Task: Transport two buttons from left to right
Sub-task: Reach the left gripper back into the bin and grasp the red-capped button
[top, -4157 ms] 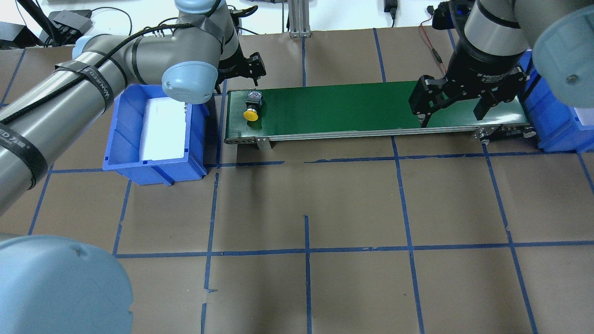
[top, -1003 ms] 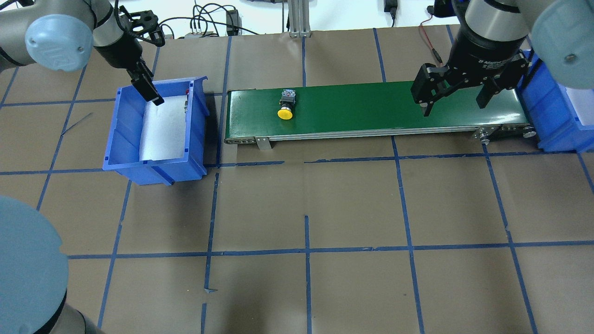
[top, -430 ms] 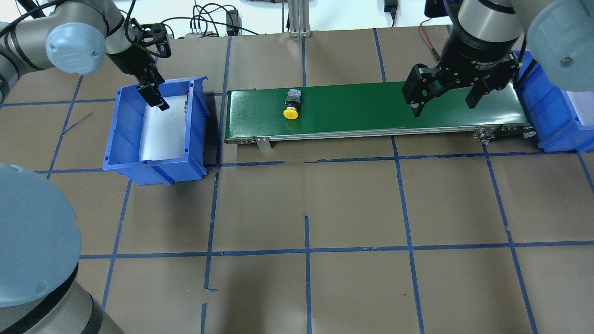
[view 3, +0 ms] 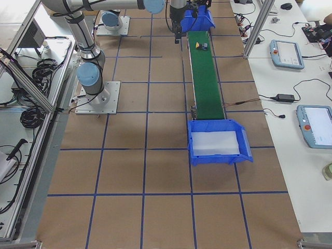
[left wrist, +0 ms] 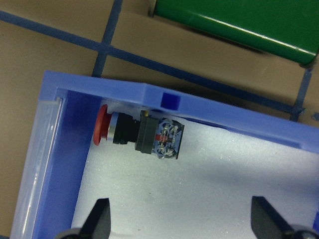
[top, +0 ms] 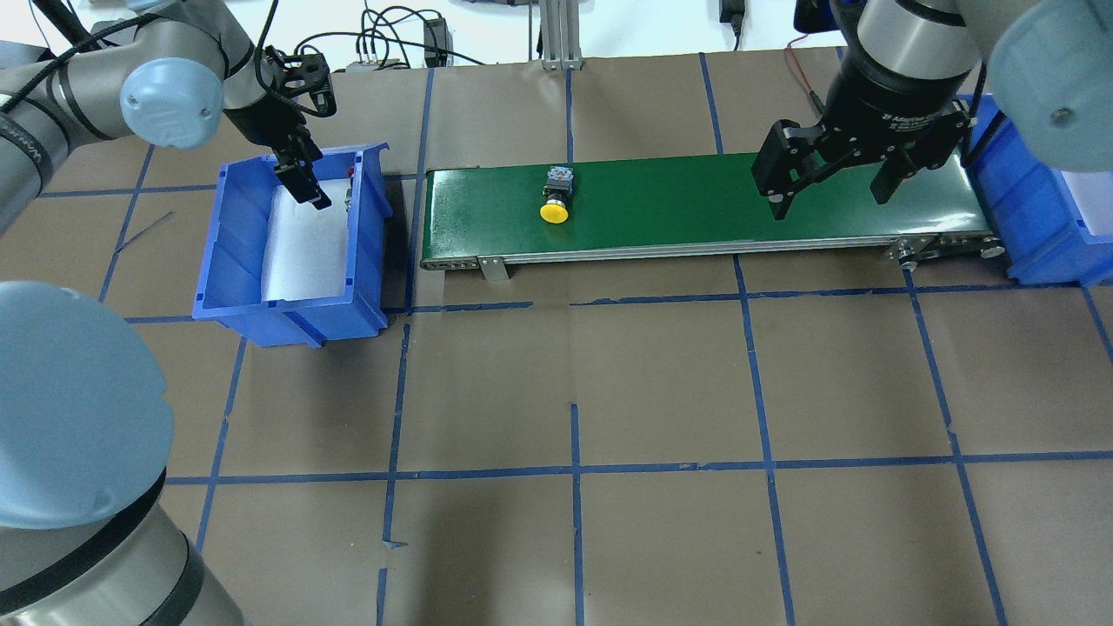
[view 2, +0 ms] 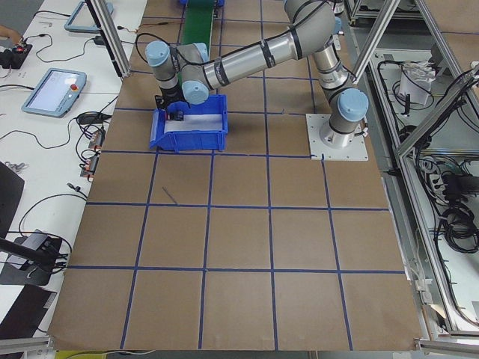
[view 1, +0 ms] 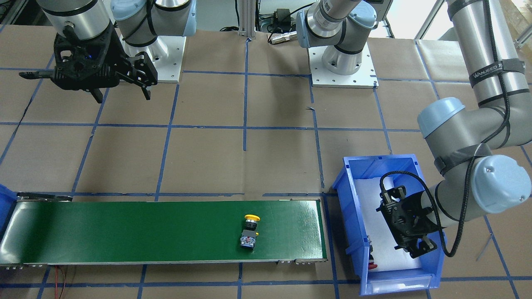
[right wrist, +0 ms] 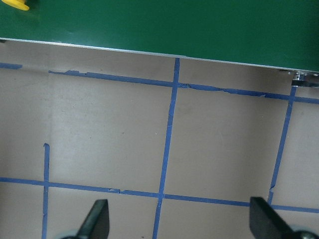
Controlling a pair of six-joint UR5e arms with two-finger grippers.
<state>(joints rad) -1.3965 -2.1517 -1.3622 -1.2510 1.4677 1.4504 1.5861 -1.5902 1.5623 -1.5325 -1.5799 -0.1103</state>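
Left gripper (left wrist: pixel 182 226): fingers spread wide, empty, above the blue bin (left wrist: pixel 124 92). Red button (left wrist: pixel 137 134) lies just ahead of it (on its side, against the wall). Yellow button (top: pixel 555 198) sits on the green belt (top: pixel 678 204), well apart from the right gripper (top: pixel 830 193), which is likewise wide and empty.

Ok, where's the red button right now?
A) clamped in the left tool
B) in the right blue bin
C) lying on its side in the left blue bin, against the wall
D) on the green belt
C: the red button lies on its side inside the blue bin, against its wall. The open left tool holds nothing, and only the yellow button is on the belt.
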